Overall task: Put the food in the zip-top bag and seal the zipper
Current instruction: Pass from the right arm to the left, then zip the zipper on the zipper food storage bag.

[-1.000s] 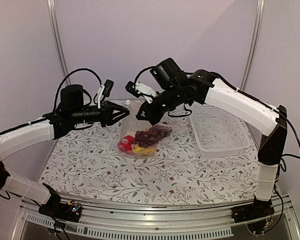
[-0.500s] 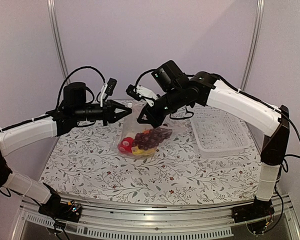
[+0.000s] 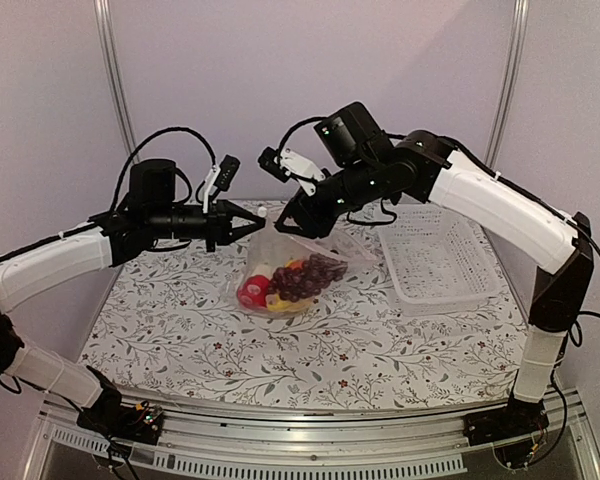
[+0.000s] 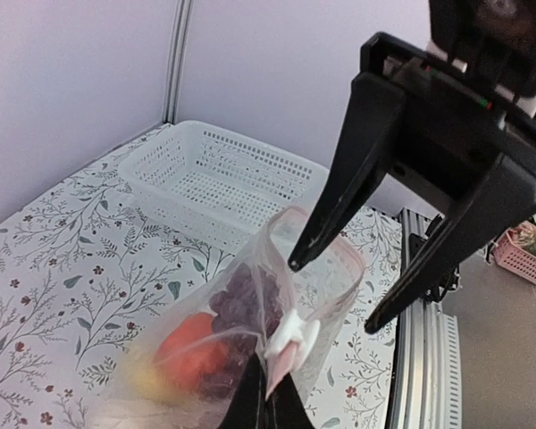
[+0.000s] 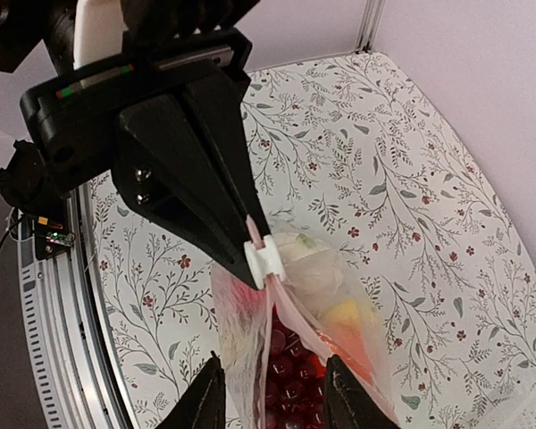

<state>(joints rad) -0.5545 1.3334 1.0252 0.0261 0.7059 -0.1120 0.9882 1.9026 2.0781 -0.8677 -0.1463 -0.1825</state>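
Note:
The clear zip-top bag (image 3: 280, 250) hangs tilted with its bottom on the table, holding the dark red grape bunch (image 3: 307, 274), the red piece (image 3: 250, 292) and yellow and cream pieces (image 5: 350, 315). My left gripper (image 3: 257, 222) is shut on the bag's mouth edge at the white zipper slider (image 4: 293, 338). My right gripper (image 3: 298, 228) is open, with its fingers (image 4: 339, 170) straddling the open mouth from above and not pinching it. In the right wrist view the mouth (image 5: 330, 304) gapes between my fingertips (image 5: 205, 393), with grapes (image 5: 290, 375) below.
A white mesh basket (image 3: 435, 262) stands at the right of the floral tablecloth (image 3: 180, 330), close behind the bag in the left wrist view (image 4: 223, 179). The metal rail (image 3: 280, 450) runs along the table's near edge.
The left gripper has closed on the bag's mouth. The right gripper has moved up and a little right over the mouth.

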